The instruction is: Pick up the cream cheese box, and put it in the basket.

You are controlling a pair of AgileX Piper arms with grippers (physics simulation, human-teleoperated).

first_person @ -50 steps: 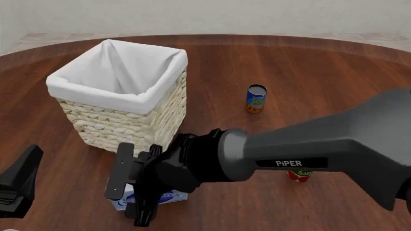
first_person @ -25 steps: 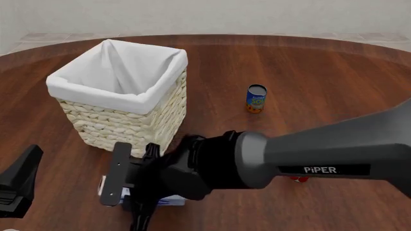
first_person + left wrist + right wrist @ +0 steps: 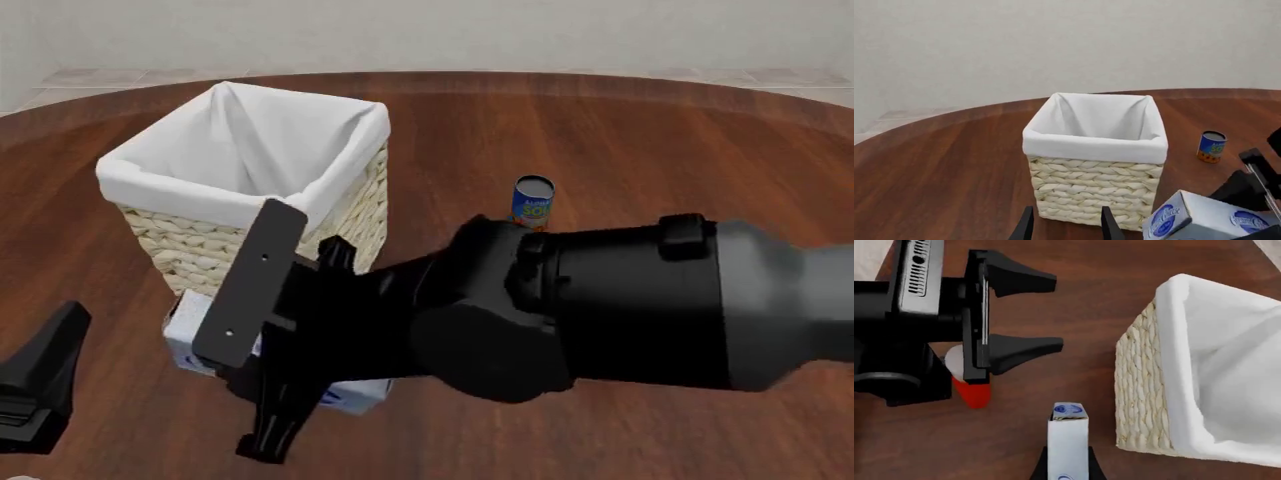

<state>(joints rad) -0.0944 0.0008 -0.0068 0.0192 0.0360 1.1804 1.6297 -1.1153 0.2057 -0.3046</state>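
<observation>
The cream cheese box (image 3: 190, 338) is pale silver-blue with dark blue oval logos. My right gripper (image 3: 267, 362) is shut on it and holds it tilted above the table, in front of the basket (image 3: 240, 170). The right wrist view shows the box (image 3: 1067, 437) edge-on between the fingers (image 3: 1043, 466), beside the basket's woven wall (image 3: 1141, 375). The basket is tall, cream wicker with a white liner, and shows empty in the left wrist view (image 3: 1094, 140). The box (image 3: 1201, 217) hangs to its right there. My left gripper (image 3: 1066, 227) is open and empty, low at the table's near left (image 3: 38, 385).
A small blue can (image 3: 533, 204) stands upright to the right of the basket; it also shows in the left wrist view (image 3: 1211, 146). My right arm (image 3: 627, 310) fills the front view's lower middle and right. The open left gripper (image 3: 1021, 312) lies close to the held box.
My right gripper has closed on the box and lifted it off the table, rising toward the camera. The red can is now hidden behind the arm. The left arm has not moved.
</observation>
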